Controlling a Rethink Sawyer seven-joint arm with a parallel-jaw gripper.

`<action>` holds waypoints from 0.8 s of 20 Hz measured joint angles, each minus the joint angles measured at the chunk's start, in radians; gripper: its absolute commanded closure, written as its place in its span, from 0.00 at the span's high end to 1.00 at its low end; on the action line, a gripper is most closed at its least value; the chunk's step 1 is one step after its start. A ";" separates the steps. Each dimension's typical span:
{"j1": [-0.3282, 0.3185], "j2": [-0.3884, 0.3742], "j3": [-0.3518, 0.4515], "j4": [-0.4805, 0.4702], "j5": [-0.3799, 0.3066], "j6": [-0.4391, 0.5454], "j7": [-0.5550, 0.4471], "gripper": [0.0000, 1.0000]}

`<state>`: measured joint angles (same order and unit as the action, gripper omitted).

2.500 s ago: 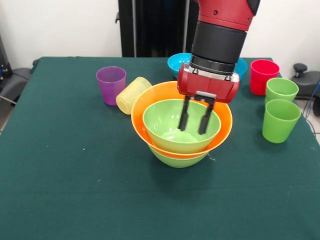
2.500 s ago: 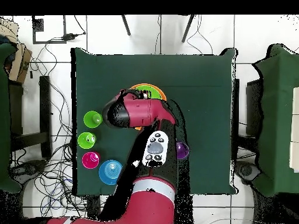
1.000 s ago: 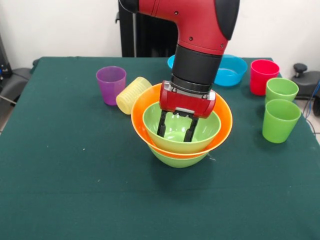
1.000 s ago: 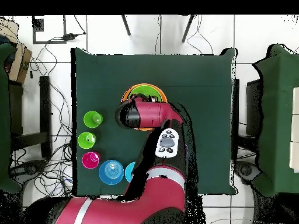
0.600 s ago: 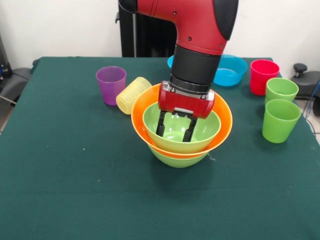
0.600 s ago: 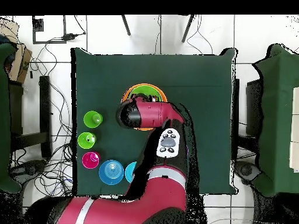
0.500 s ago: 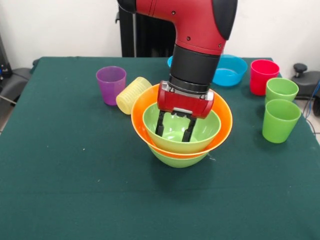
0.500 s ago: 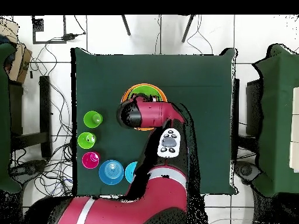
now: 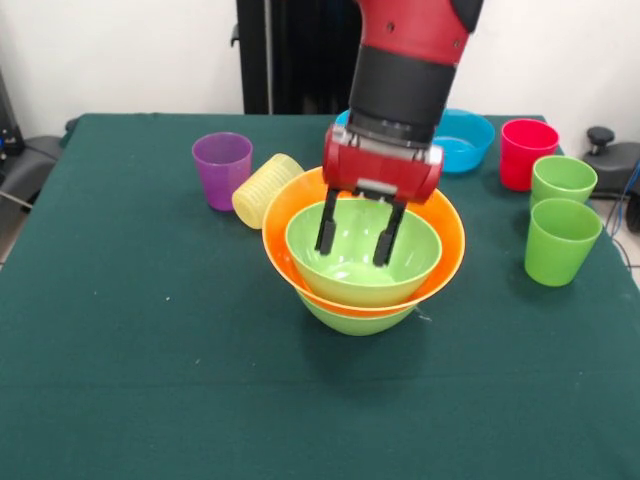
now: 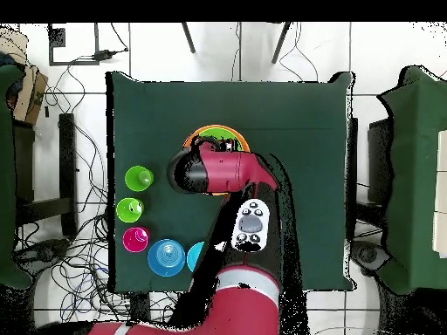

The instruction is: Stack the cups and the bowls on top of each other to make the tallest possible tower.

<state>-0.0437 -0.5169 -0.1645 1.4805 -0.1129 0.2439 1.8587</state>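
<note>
Your gripper [image 9: 356,240] has shifted sideways and opened since half a second ago: its fingers, spread apart and holding nothing, now hang in the upper lime green bowl [image 9: 362,265] at the same height as before. That bowl sits in the orange bowl [image 9: 446,240], itself on a second lime green bowl [image 9: 356,318]; judge the tower [image 9: 363,290] three pieces tall, with no cup added yet. Beyond the tower lie the purple cup [image 9: 222,169], the tipped yellow cup [image 9: 262,189], the blue bowls [image 9: 462,140], the red cup [image 9: 526,152] and two green cups [image 9: 560,228]. The green table [image 9: 140,370] is level; cables litter the tiled floor [image 10: 70,87].
</note>
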 measured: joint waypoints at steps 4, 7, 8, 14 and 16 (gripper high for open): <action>0.001 -0.069 0.000 0.042 0.000 0.010 0.000 1.00; -0.002 -0.118 0.000 0.079 0.000 0.020 0.000 1.00; -0.005 -0.144 -0.001 0.102 0.000 0.028 0.000 1.00; -0.034 -0.267 -0.002 0.223 0.000 0.053 0.000 1.00; -0.046 -0.307 -0.005 0.269 0.000 0.054 0.000 1.00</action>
<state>-0.0899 -0.8235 -0.1694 1.7491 -0.1132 0.2982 1.8587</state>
